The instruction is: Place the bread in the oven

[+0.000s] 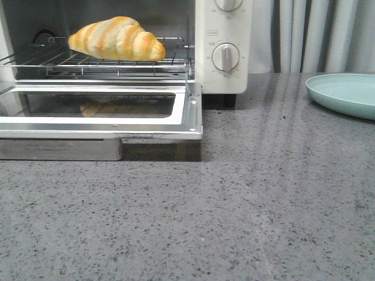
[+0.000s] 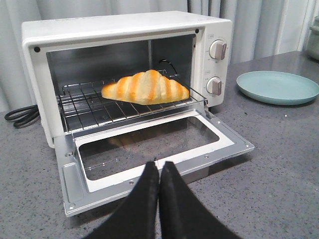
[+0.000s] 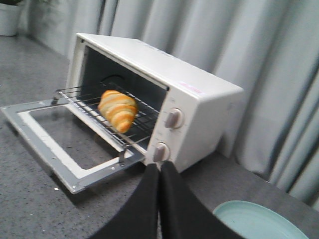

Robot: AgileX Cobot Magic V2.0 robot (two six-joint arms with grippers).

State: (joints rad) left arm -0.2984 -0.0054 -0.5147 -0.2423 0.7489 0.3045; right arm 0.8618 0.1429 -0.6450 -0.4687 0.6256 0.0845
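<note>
A: Status chk. Bread (image 1: 117,38) lies on the wire rack (image 1: 88,61) inside the oven (image 2: 124,35), toward the dial side, long axis across the opening. Door (image 1: 99,111) folded fully down, flat out over the surface (image 1: 234,222).

B: Claws?

A: Left claw (image 2: 158,172) w/ fingers pressed together, nothing between them, held well back from the door's edge. Right claw (image 3: 159,172) likewise closed & empty, off to the dial side of the oven, well back from the teal plate (image 3: 259,221). Neither touches bread or oven.

B: So placement looks done?

A: My read, yes; bread is in. Door is open, task line doesn't ask for closing.

B: Risks from here?

A: 1) Bread sits near the front of the rack, one tip close to the rack's front bar. A bump on rack or door could roll it out onto the glass. 2) Left claw is well back from the door lip; only a long, low fwd move would hit it & jolt the whole oven. 3) If the door gets shut, a tip poking past the rack front could catch. Can't tell clearance from these views.

B: Plate (image 1: 345,93)?

A: Empty, well apart from the oven. No issue.
</note>
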